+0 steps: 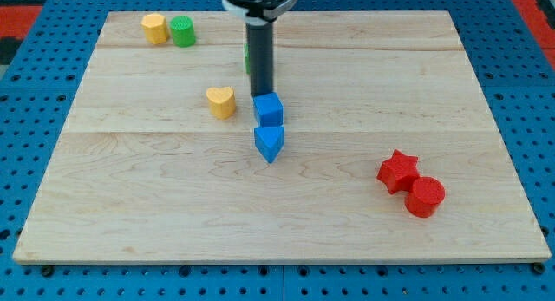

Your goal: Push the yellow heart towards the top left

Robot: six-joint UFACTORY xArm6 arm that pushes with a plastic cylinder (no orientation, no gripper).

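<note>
The yellow heart [221, 101] lies on the wooden board [156, 188], left of the middle. My rod comes down from the view's top and my tip [263, 94] rests just above the blue cube [269, 108], to the right of the heart with a gap between them. A blue triangular block [270, 142] sits right below the blue cube. A green block [248, 60] is mostly hidden behind the rod.
A yellow block [154, 29] and a green cylinder [182, 31] sit side by side near the top left corner. A red star [398, 171] and a red cylinder [425, 197] touch at the lower right. Blue pegboard surrounds the board.
</note>
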